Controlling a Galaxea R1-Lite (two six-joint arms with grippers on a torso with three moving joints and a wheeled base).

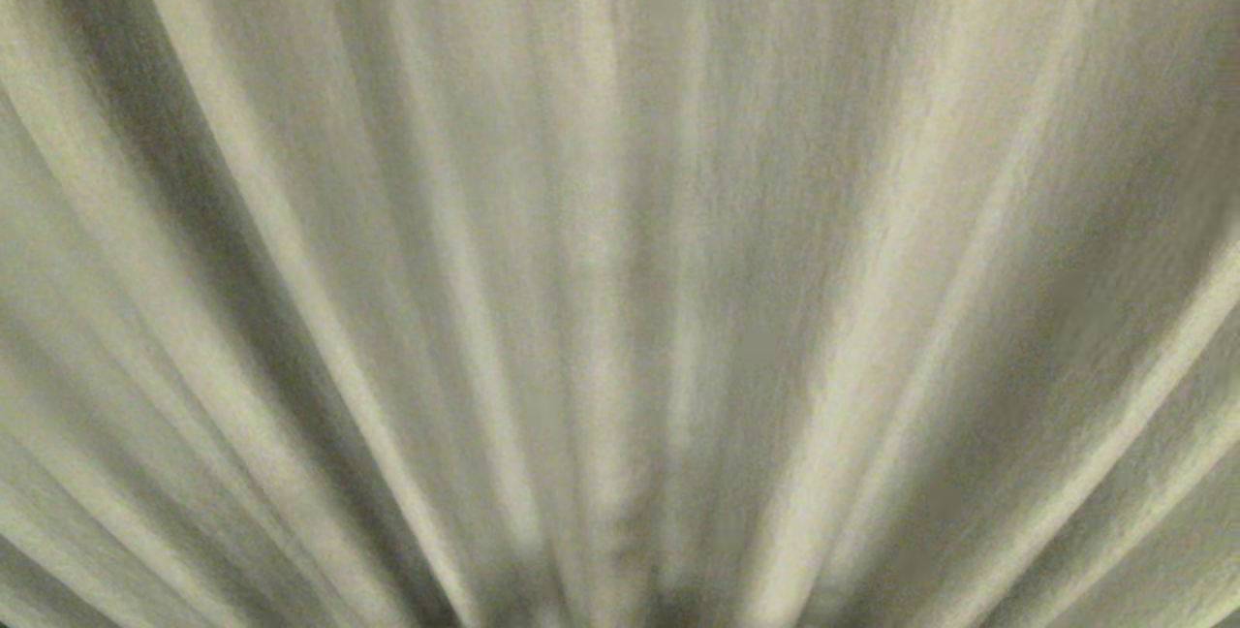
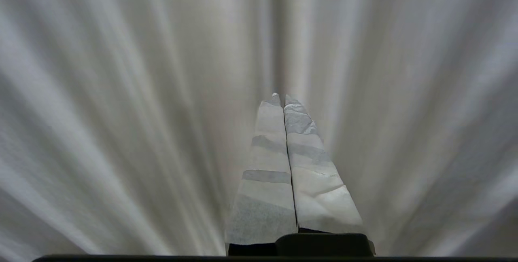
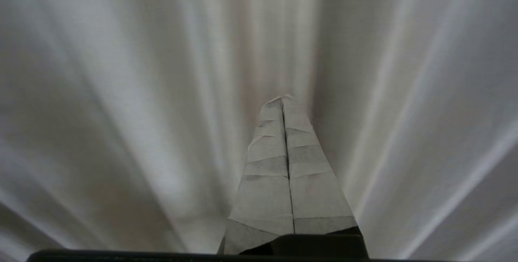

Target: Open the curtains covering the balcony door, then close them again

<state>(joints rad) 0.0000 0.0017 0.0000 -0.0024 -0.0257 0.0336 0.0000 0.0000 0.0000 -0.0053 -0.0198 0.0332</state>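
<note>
While the head view is filled edge to edge by the curtains (image 1: 620, 279), their cream-beige pleats fan out from about six o'clock toward ten, twelve and two o'clock, with a darker fold running toward ten. No glass or door frame shows through the fabric. The left gripper (image 2: 282, 97) points straight at the cloth toward twelve o'clock in its wrist view, its tape-wrapped jaws pressed fully together and holding nothing. The right gripper (image 3: 282, 99) stands the same way before the pleats, jaws fully together and empty.
</note>
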